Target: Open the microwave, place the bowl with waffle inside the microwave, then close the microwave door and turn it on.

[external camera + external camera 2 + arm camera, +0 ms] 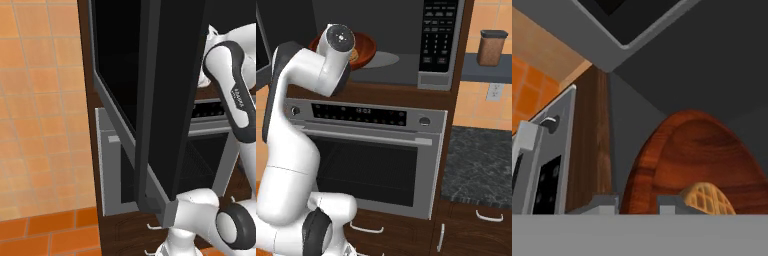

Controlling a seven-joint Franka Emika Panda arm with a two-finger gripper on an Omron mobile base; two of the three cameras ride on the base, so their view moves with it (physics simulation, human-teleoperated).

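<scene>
This is a home kitchen, rendered rather than real. A built-in microwave (391, 45) with a button panel sits in dark wood cabinetry directly above a silver oven (371, 160) with a knob, a display strip and a bar handle. Beside the oven lies a dark speckled stone counter (478, 165) over wooden cabinet doors with small metal pulls (489, 216). The walls are orange tile (40, 110), with a wall socket (496, 91) and a brown lidded canister (492, 47) on a shelf.
</scene>
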